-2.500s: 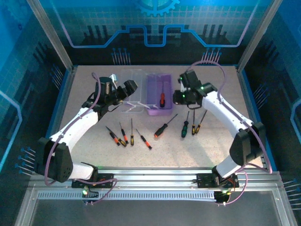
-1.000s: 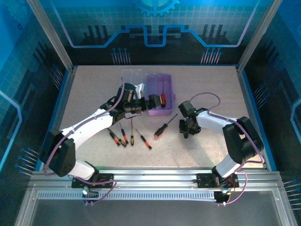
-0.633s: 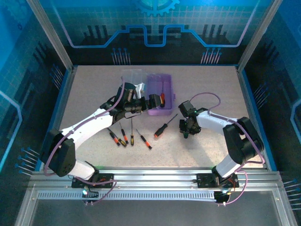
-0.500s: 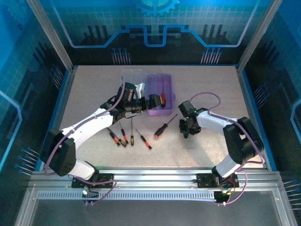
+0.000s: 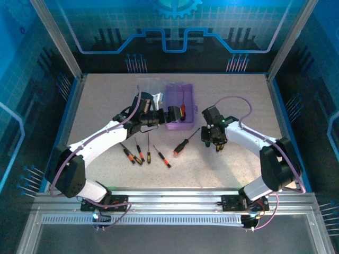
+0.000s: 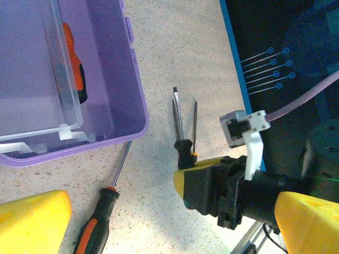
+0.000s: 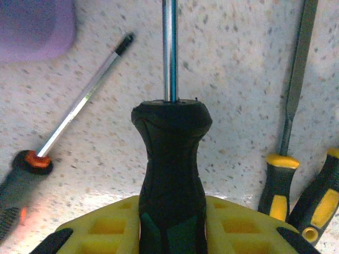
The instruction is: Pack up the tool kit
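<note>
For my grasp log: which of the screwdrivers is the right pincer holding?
The black-and-green-handled screwdriver, clamped in the right pincer. The yellow-black pair beside it and the orange-black one lie free on the table.

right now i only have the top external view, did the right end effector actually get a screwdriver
Observer: Yes. In the right wrist view the right end effector is shut on the black-green screwdriver, with the handle between the yellow pads.
Operator: anything crowding it
Observer: A yellow-black screwdriver lies on the table close beside it, not touching the held handle.
Operator: left end effector holding anything
Observer: No. The left wrist view shows the left end effector open and empty, near a corner of the purple case.
</note>
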Robot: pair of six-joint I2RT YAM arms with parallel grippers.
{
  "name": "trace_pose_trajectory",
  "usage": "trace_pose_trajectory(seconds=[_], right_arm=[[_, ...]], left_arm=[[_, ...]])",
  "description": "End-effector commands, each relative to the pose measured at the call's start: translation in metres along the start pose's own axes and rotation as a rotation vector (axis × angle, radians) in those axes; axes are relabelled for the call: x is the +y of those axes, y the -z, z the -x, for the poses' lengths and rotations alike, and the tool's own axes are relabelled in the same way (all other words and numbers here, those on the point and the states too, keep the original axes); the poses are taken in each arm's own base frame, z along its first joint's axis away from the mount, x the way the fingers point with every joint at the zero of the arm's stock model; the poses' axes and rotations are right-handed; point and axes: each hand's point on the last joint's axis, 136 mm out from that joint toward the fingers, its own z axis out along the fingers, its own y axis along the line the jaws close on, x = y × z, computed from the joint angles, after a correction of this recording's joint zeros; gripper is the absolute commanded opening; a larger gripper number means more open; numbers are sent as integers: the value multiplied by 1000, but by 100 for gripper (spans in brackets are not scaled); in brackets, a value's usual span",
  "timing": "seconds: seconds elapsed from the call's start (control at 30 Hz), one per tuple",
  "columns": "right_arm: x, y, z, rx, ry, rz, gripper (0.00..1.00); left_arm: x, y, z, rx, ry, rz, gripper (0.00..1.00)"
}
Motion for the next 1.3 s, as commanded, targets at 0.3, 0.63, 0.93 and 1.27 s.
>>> trace_pose_trajectory(seconds=[0.3, 0.63, 0.93, 1.27], right_arm=[[56, 32, 90, -136, 49, 85, 24], [100, 17, 129, -118, 25, 154, 24], [112, -23, 145, -76, 20, 129, 24], [116, -52, 132, -25, -7, 123, 24]], left_arm=[[24, 40, 54, -171, 4, 103, 99], [52, 62, 77, -256, 76, 178, 99], [62, 71, 84, -298, 110, 198, 99], [63, 72, 85, -302, 117, 196, 99]])
